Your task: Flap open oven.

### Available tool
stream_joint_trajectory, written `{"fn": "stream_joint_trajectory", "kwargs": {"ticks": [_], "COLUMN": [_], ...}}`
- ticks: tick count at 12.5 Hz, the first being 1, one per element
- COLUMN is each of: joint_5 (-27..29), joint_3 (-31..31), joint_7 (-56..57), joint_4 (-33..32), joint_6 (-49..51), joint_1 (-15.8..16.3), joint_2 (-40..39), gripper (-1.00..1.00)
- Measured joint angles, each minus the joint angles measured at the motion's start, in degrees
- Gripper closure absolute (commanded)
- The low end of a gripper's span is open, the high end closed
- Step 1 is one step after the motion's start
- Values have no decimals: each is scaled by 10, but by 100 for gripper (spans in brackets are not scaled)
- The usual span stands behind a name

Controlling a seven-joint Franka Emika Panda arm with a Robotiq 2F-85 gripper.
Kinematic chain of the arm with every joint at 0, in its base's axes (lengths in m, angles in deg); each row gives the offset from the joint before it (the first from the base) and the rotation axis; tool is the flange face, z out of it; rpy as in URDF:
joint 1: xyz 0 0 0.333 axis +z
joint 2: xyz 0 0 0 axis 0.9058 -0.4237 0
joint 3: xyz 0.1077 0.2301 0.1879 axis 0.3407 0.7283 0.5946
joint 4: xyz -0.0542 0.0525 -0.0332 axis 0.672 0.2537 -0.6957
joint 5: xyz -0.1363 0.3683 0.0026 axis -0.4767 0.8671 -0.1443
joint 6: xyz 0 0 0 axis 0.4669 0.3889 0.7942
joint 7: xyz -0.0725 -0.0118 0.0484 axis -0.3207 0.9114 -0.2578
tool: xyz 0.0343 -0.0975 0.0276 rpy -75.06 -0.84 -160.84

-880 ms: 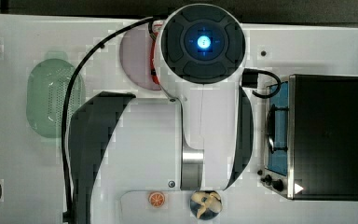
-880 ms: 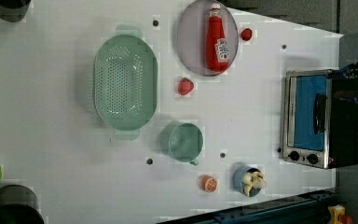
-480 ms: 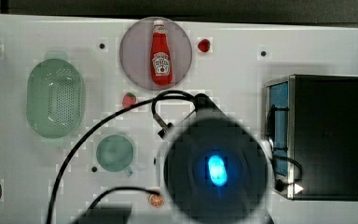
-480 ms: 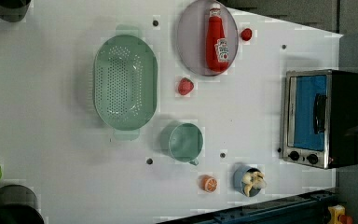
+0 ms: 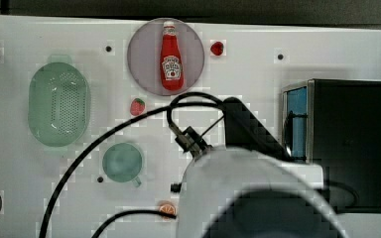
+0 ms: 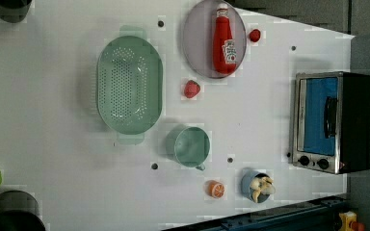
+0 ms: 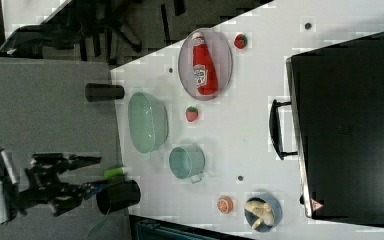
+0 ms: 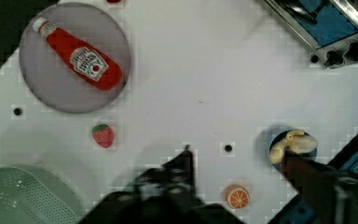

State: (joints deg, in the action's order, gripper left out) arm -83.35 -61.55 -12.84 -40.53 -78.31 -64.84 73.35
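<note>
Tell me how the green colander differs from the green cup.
The colander is oval, far larger and perforated all over; the cup is round, small and solid-walled. The colander has tab handles at both ends; the cup has one small side handle. Both are pale green, empty and sit open side up on the white table.

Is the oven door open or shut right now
Shut. In the left view the oven has its blue glass door flush inside the silver frame, with the black bar handle lying against it.
</note>
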Motion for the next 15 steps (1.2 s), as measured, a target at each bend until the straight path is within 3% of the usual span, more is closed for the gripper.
{"fn": "stream_joint_trajectory", "kwargs": {"ticks": [2,3,6,9,15], "joint_5": [-3,-3,-4,-2,-45], "joint_3": [-1,-2,-6,-27,-100], "joint_7": [0,0,12,95,315], "joint_4": [-10,-16,-46,-79,-158], "joint_6": [6,4,3,-36,-218], "joint_1": [-1,-3,-5,-2,-12], "joint_2": [-19,-27,-38,-38,-65], "gripper": [56,65,65,65,65]}}
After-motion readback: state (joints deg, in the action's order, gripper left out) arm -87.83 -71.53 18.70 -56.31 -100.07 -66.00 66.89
